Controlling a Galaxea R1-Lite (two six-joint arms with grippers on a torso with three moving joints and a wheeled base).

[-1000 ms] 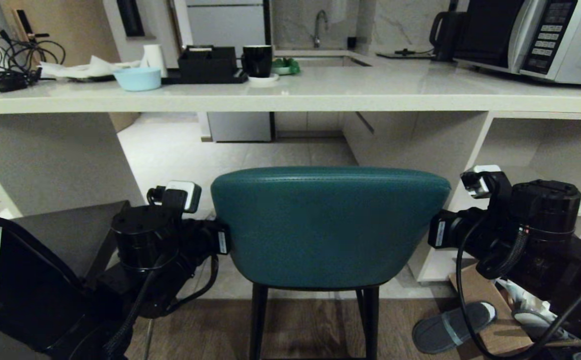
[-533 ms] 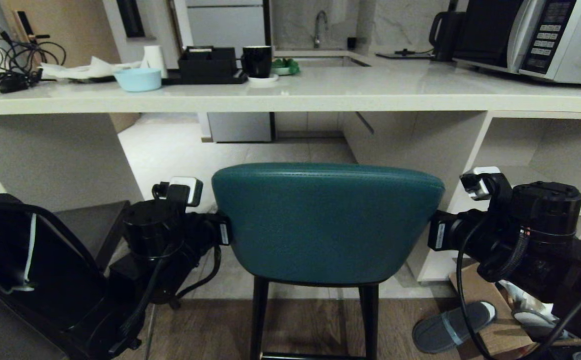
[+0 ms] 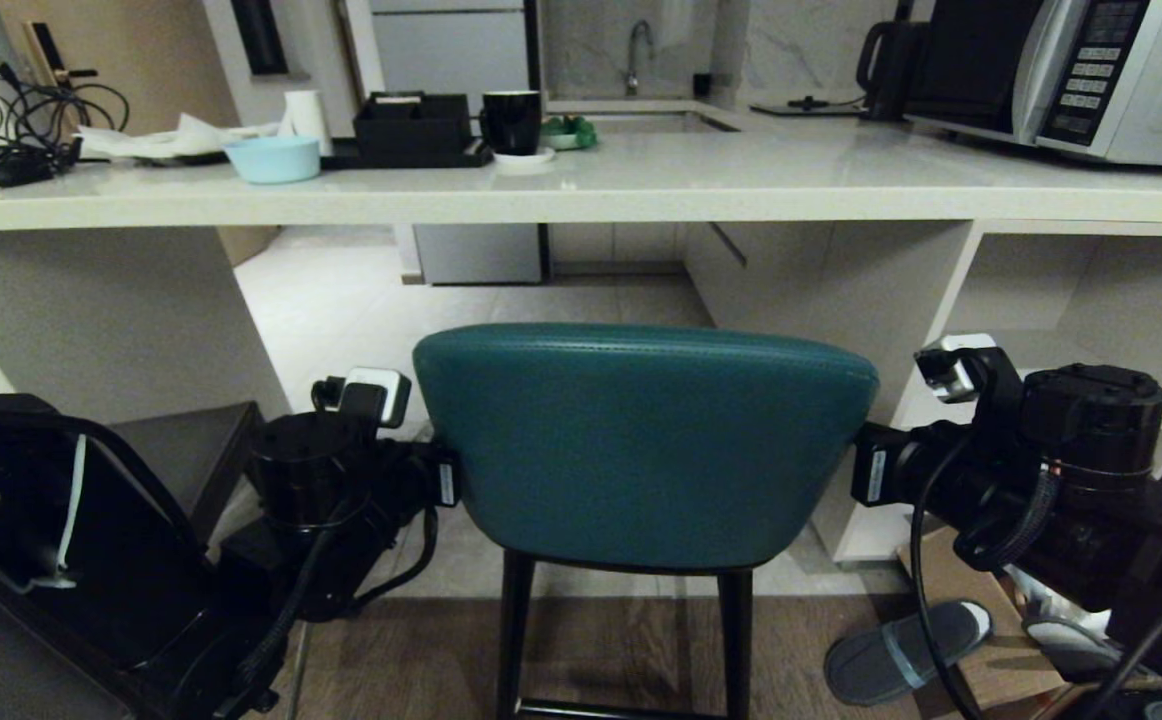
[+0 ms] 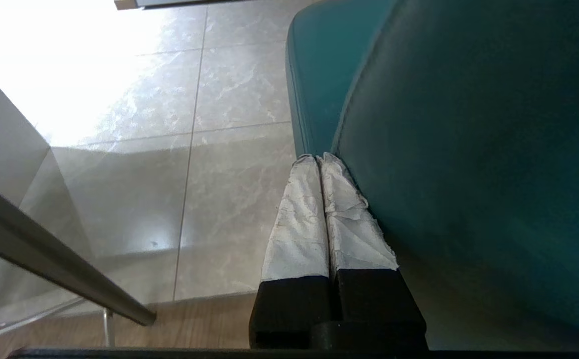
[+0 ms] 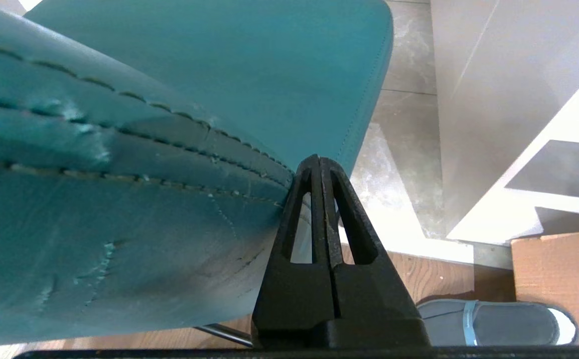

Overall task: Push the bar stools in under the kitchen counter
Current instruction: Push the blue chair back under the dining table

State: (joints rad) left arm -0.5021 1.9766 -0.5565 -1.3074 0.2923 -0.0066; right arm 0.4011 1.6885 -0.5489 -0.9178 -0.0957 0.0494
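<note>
The teal bar stool (image 3: 641, 450) stands in front of me, its curved backrest facing me and lower than the kitchen counter (image 3: 641, 195). Its seat points at the open space beneath the slab. My left gripper (image 4: 318, 158) is shut, its taped fingertips lying against the left edge of the backrest (image 4: 469, 149). On the other side my right gripper (image 5: 319, 159) is shut too, its tip touching the right edge of the backrest (image 5: 120, 224). In the head view the backrest hides both grippers. The dark grey-brown stool (image 3: 181, 450) shows only as a flat panel behind my left arm.
White shelves (image 3: 1071, 300) close the counter's right end. A grey slipper (image 3: 901, 650) and a cardboard box (image 3: 981, 640) lie on the wood floor at the right. On the counter are a microwave (image 3: 1071, 70), a blue bowl (image 3: 274, 158), a black mug (image 3: 513, 120) and cables (image 3: 21, 130).
The teal backrest has shifted a little to the left and farther toward the counter. My left gripper is in about the same place; the right arm has barely moved.
</note>
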